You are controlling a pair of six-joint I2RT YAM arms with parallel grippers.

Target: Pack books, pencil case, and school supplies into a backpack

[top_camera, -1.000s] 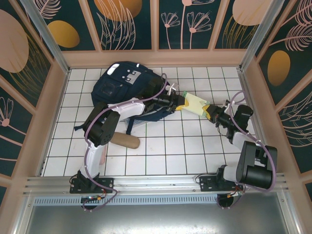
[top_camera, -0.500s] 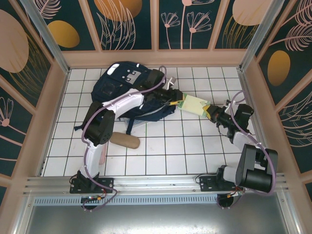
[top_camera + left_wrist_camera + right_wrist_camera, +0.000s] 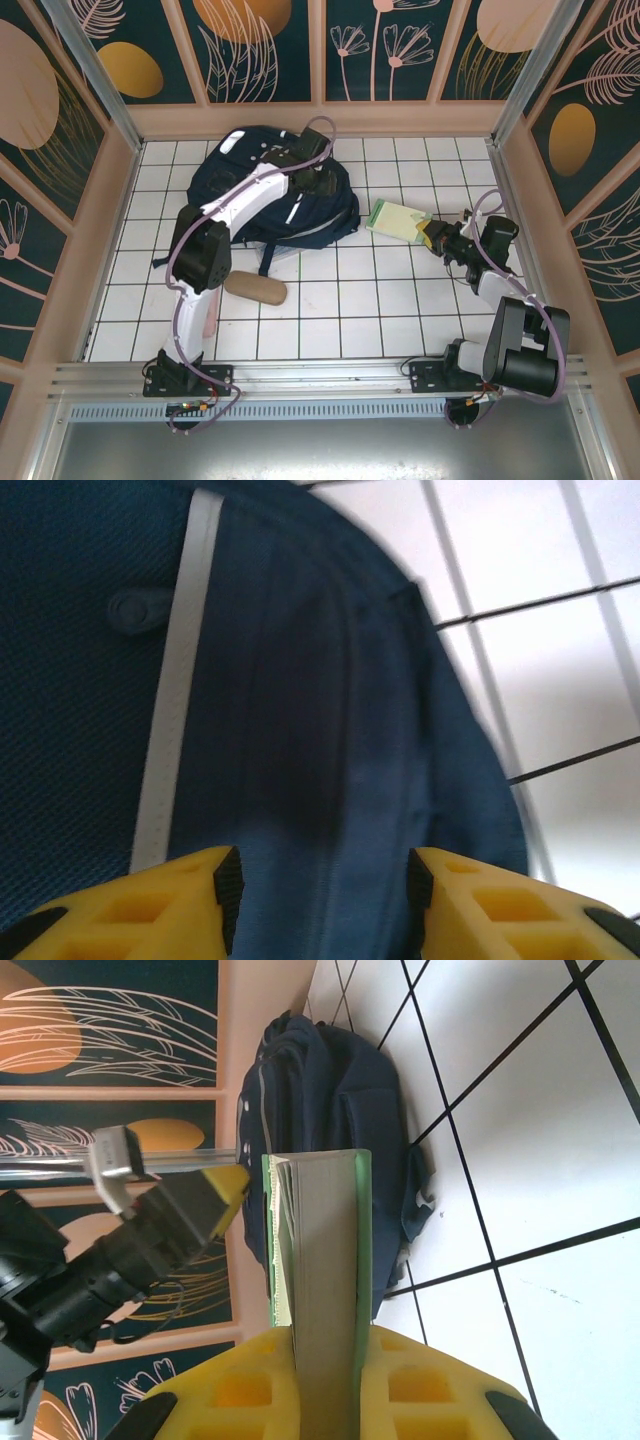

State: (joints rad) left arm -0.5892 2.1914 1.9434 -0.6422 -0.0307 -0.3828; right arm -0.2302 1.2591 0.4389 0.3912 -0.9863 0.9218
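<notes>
The navy backpack [image 3: 262, 195] lies flat at the back left of the tiled floor. My left gripper [image 3: 315, 185] hovers over its right half, open, with nothing between the jaws. In the left wrist view the left gripper [image 3: 320, 880] looks down on the backpack's blue fabric [image 3: 300, 680] and a white stripe [image 3: 175, 700]. My right gripper [image 3: 432, 235] is shut on the small green book [image 3: 398, 218], holding it just right of the backpack. In the right wrist view the green book [image 3: 320, 1240] stands edge-on between the yellow fingers [image 3: 440, 1380], with the backpack [image 3: 330, 1090] beyond it.
A tan oblong pouch [image 3: 255, 288] lies on the tiles in front of the backpack, beside the left arm. Wooden walls [image 3: 320, 118] enclose the floor at the back and both sides. Bare tiles [image 3: 370, 300] stretch between the two arms.
My left gripper has opened, left the green book's far end and moved back left over the backpack. The right gripper still holds the book, about where it was.
</notes>
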